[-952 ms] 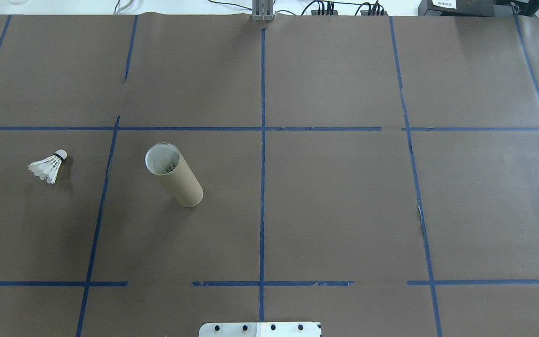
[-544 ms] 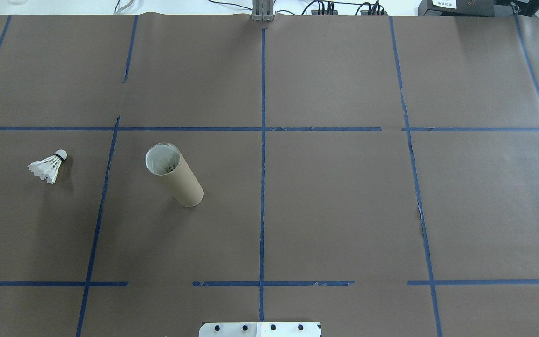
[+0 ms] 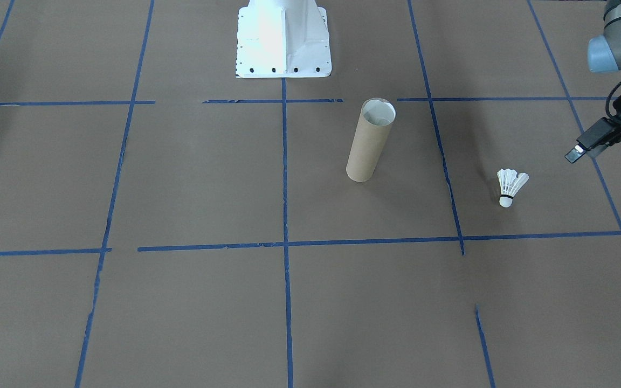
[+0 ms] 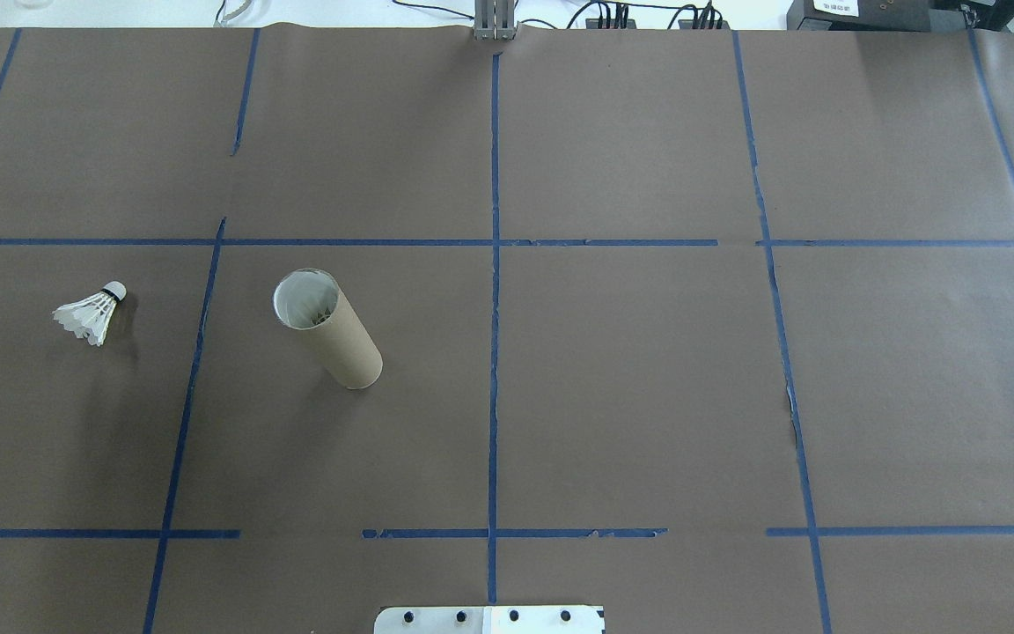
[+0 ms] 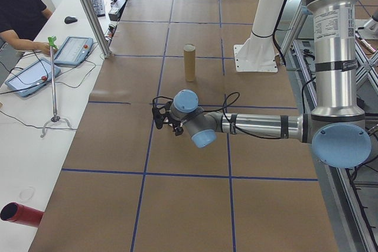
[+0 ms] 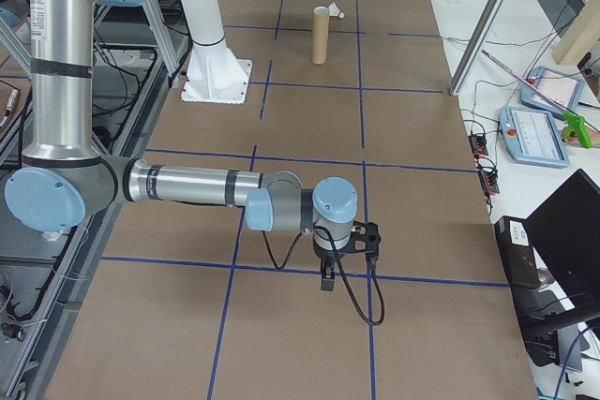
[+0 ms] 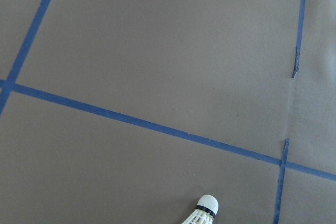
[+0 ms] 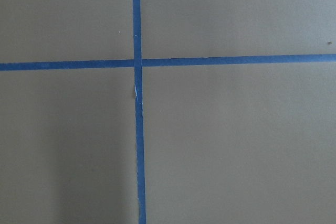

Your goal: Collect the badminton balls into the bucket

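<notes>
Lying sideways, the shuttlecock (image 4: 91,313) points its cork away from the robot; pincer states cannot be told.

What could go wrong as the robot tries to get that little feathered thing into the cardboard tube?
The shuttlecock lies on its side, feathers splayed; a squeeze across the skirt could crush it or let it slip. The cardboard tube stands upright, tall and narrow, with nothing holding it, so a bump at its rim might topple it. Its mouth looks only slightly wider than the skirt, so a crooked drop could catch on the rim. The left pincer is still off to the side.
</notes>
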You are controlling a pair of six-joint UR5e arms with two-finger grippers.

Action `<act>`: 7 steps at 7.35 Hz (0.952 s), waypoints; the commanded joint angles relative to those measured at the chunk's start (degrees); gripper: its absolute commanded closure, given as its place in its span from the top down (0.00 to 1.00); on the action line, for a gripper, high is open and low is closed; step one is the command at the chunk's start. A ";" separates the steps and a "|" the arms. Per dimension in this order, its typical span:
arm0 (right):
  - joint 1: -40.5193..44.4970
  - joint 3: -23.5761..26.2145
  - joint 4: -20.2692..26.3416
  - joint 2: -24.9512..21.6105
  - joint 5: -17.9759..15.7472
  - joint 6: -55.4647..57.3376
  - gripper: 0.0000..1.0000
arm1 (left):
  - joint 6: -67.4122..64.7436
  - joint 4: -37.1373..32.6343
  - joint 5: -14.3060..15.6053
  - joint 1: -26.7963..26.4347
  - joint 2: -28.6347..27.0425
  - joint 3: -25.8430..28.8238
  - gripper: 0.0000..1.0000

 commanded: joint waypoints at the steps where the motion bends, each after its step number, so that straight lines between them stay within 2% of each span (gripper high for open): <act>1: 0.00 0.00 0.00 0.00 0.03 0.00 1.00 | -15.67 -7.54 4.62 5.35 1.60 0.07 1.00; 2: 0.00 0.00 0.00 0.00 0.03 0.00 1.00 | -23.13 -9.98 10.65 9.21 1.60 0.07 1.00; 3: 0.00 0.00 0.00 0.00 0.03 0.00 1.00 | -30.34 -11.92 18.71 15.16 1.42 -0.02 1.00; 4: 0.00 0.00 0.00 0.00 0.03 0.00 1.00 | -31.37 -12.37 23.58 18.44 1.42 -0.02 1.00; 7: 0.00 0.00 0.00 0.00 0.03 0.09 1.00 | -32.77 -16.42 24.07 18.56 1.60 3.30 1.00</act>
